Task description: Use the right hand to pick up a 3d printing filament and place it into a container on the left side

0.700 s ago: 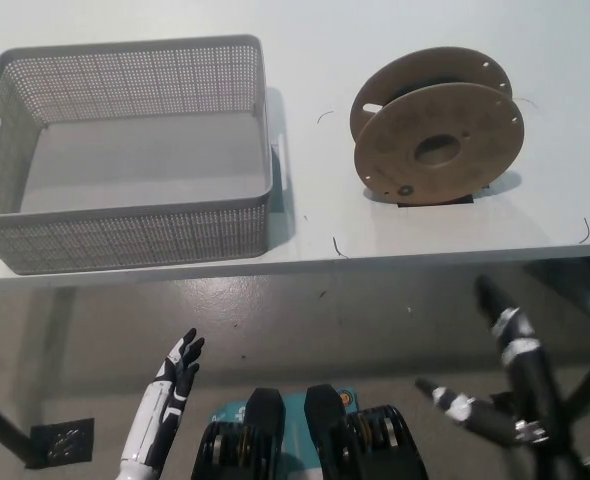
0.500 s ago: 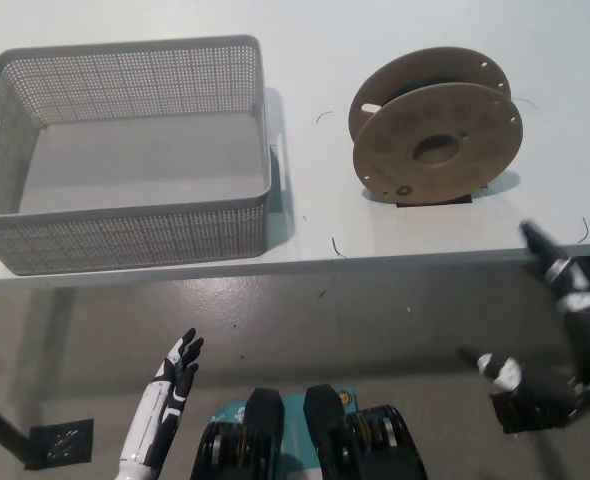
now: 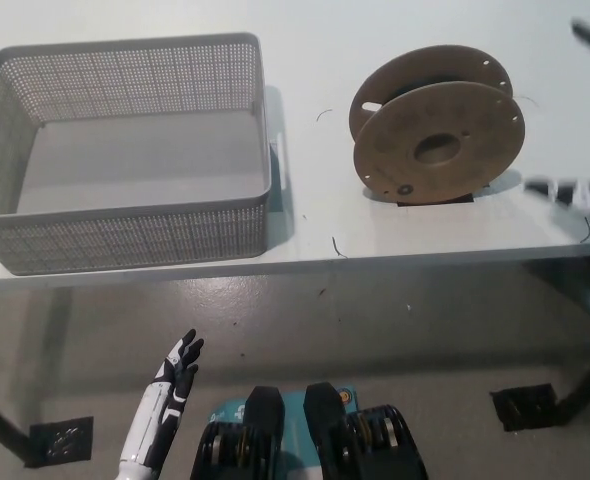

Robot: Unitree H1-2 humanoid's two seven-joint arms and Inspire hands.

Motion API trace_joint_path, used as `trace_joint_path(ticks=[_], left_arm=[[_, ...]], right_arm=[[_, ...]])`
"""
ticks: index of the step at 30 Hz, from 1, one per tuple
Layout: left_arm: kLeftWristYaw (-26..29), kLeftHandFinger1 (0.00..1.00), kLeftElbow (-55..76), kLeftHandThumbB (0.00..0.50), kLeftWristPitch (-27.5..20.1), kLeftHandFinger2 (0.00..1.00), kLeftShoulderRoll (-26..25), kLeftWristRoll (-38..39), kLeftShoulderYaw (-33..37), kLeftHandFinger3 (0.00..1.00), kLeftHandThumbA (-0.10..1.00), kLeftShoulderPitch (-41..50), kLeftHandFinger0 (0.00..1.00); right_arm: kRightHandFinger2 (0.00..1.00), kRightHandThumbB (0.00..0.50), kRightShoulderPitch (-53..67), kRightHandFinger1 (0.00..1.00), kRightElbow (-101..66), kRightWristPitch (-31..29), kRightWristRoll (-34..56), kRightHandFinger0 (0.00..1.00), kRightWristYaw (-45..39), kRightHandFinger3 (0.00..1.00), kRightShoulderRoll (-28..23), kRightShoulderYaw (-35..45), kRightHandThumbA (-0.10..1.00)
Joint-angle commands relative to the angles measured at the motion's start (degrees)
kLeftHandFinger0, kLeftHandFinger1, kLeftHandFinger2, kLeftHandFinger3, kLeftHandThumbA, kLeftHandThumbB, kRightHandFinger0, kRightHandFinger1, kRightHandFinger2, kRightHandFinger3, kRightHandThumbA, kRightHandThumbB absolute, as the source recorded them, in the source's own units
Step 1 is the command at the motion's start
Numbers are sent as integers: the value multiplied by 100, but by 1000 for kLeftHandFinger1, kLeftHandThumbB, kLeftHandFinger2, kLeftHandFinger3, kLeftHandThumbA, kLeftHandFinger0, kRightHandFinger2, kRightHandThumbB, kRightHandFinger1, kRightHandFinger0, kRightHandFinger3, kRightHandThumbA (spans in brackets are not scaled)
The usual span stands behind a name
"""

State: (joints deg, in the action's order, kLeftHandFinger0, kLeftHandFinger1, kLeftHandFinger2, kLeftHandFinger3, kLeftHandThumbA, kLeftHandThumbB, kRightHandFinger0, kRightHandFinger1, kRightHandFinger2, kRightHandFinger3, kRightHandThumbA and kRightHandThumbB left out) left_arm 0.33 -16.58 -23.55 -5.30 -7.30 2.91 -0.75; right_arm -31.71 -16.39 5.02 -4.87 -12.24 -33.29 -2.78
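The right hand (image 3: pixel 587 195) shows only in part in the head view, at the far right edge: a blurred black fingertip low beside the table's front corner and another dark tip up near the top right corner. From those two tips, set wide apart, I would judge the hand spread open and holding nothing, though most of it is out of frame.

The filament spool (image 3: pixel 437 128) stands on the table (image 3: pixel 395 50) just to the left of that hand, near but not touching it. It is a brown cardboard reel resting on its rims, tilted so the front disc faces the robot, with its hub axis running roughly front to back. The hand therefore has to travel leftward to reach it, and the two visible tips seem to bracket the reel's right side.

The grey mesh basket (image 3: pixel 125 235) sits well to the left of the spool on the same table, with nothing in it that I can see. The carry would go straight across to the left.

The white left hand (image 3: pixel 175 375) rests low at the lower left, below the table edge, fingers loosely extended and holding nothing. It is far from the spool.
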Motion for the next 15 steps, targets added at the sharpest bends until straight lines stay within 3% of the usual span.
trace_joint_path(ticks=[1, 9, 15], left_arm=[[-9, 1000, 206, 213, -336, 1000, -97, -88, 30, 1000, 1000, -138, 1000], [-41, 1000, 161, 248, -299, 1000, -102, -33, 19, 1000, 1000, -192, 1000], [-16, 1000, 165, 234, -337, 1000, -121, -118, 51, 1000, 1000, -161, 1000]], right_arm=[[1000, 424, -2504, 1000, 922, 1985, -235, 1000, -1671, 1000, -940, -663, 1000], [1000, 424, -3983, 1000, 2850, 1549, -907, 1000, -2185, 1000, -711, -1630, 1000], [1000, 471, -4627, 1000, 3870, 1368, -1205, 1000, -2245, 1000, -315, -2221, 1000]])
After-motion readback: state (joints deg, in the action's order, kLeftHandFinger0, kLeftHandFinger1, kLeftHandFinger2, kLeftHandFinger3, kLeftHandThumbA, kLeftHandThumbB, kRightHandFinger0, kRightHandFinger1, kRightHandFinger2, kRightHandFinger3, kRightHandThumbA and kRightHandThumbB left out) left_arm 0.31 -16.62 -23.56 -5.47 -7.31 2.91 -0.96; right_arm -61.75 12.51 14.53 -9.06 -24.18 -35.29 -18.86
